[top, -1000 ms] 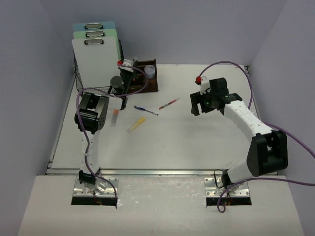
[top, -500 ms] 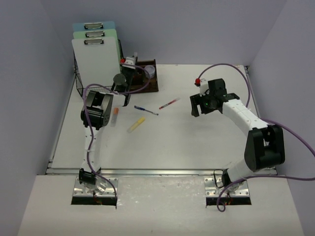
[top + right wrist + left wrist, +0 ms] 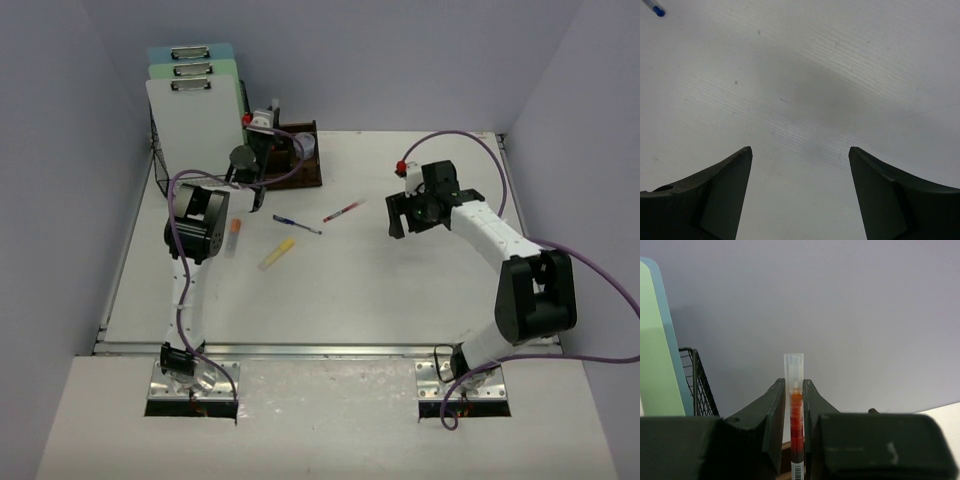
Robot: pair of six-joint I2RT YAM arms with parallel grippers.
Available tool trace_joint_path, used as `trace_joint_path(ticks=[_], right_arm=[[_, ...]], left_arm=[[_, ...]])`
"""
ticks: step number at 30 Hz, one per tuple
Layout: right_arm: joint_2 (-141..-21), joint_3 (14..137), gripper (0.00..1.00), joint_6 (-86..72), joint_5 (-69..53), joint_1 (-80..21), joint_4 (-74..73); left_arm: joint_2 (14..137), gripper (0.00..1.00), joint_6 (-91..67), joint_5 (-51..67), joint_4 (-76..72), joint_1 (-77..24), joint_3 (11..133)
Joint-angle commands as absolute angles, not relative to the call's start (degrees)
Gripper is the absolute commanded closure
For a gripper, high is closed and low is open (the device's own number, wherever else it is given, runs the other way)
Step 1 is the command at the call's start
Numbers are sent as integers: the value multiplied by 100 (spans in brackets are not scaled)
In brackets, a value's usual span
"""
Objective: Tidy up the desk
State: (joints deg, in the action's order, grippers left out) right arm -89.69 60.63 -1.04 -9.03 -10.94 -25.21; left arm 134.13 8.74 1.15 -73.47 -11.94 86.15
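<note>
My left tool [image 3: 794, 386] narrow, clamped on red pen [image 3: 795, 412], clear cap past tips. Brown tray [image 3: 306, 178] just beneath, about 12 o'clock on tabletop [image 3: 380, 290]. Centre over slot, lower slowly, release once seated. My right tool [image 3: 800, 155] wide, empty, 2 o'clock.

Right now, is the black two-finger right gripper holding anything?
No, the right gripper stands open, with only the flat white desk between its jaws.

Left of the tray [image 3: 316, 178] we see racked clipboards [image 3: 195, 112]; before it lie blue pen [image 3: 297, 225], red pen [image 3: 344, 211], yellow marker [image 3: 277, 254], orange marker [image 3: 233, 238]; above it, an upright capped pen [image 3: 794, 405].
</note>
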Motion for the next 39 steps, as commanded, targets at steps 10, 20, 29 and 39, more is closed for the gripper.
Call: trace_joint_path(ticks=[10, 20, 29, 39], right_arm=[[-9083, 6034, 21, -70, -967, -985, -2294], [-9079, 6027, 21, -79, -1044, -888, -2327], [-8977, 6186, 20, -90, -1202, -888, -2465], [-9368, 6866, 19, 967, -1751, -906, -2851]], left_arm=[[14042, 99, 1210, 274, -10872, -1296, 9414], [13786, 77, 1151, 200, -10881, -1316, 8722], [12587, 49, 1143, 324, -10872, -1318, 7819], [9640, 48, 417, 832, -9227, -1285, 5542]])
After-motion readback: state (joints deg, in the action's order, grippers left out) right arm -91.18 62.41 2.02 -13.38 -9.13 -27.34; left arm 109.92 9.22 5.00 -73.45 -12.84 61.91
